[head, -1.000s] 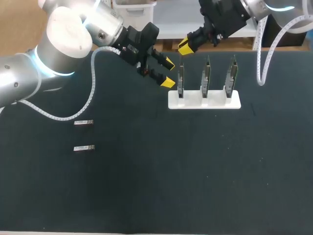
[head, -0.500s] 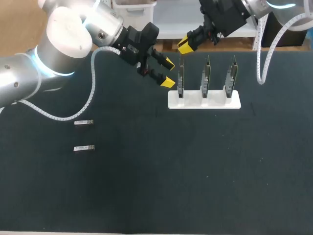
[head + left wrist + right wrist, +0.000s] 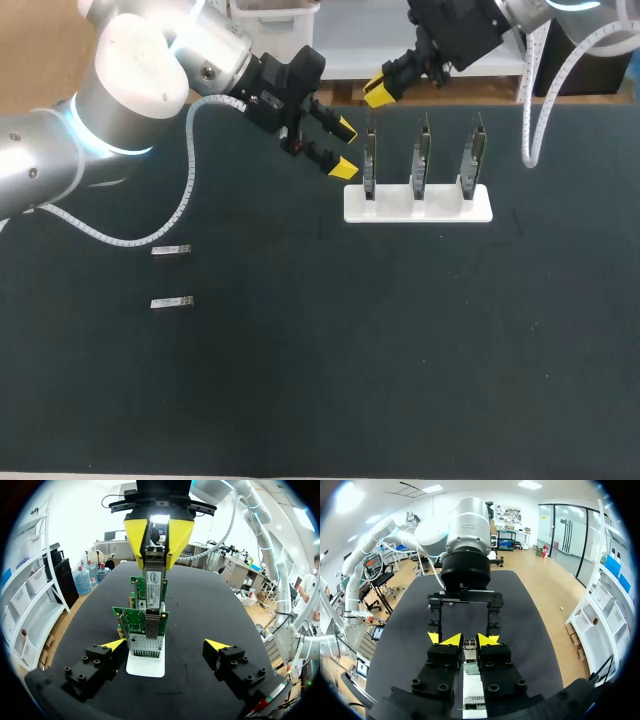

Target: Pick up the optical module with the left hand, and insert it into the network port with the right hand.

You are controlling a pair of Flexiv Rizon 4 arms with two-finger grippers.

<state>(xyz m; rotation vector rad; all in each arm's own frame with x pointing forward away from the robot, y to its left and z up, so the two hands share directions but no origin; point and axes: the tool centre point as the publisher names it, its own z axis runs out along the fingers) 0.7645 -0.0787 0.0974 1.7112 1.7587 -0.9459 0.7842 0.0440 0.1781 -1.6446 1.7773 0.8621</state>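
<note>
On the table [image 3: 330,360], white card stand [image 3: 446,208]

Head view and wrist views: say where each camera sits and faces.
Head view: above and behind, looking down on the table; both arms, left end effector and right end effector, show.
Left wrist view: left wrist, facing the card stand past its fingertips.
Right wrist view: right wrist, facing the left arm over its fingertips.
Wrist views share the optical module.
</note>
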